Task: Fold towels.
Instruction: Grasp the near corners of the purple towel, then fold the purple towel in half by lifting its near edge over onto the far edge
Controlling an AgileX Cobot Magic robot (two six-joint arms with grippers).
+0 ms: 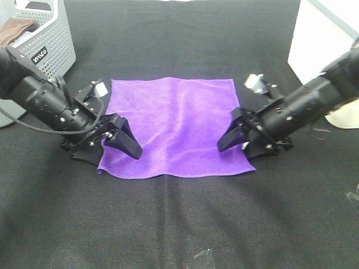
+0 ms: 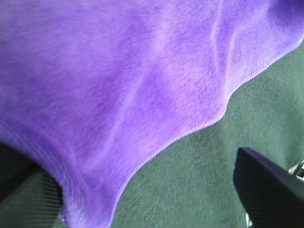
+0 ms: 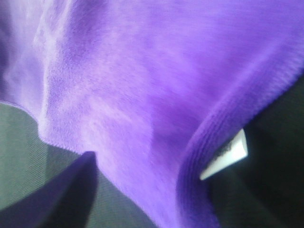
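Observation:
The bright purple towel (image 1: pixel 171 123) lies spread flat on the black table. My left gripper (image 1: pixel 120 148) is at its near left corner, with one finger (image 1: pixel 128 143) lying over the cloth. My right gripper (image 1: pixel 233 147) is at the near right corner, with one finger (image 1: pixel 229 137) over the cloth. In the left wrist view the towel (image 2: pixel 133 85) hangs rippled between widely spread fingers (image 2: pixel 268 190). In the right wrist view the towel (image 3: pixel 142 80) fills the frame, its white tag (image 3: pixel 228 154) shows at the hem, and one finger (image 3: pixel 57 194) is visible. Both grippers look open.
A grey perforated basket (image 1: pixel 47 45) holding a brown cloth (image 1: pixel 14 31) stands at the back left. A white box (image 1: pixel 322 39) stands at the back right. A small shiny object (image 1: pixel 255 83) lies at the front edge, near the middle. Black table cloth (image 1: pixel 179 224) runs along the front.

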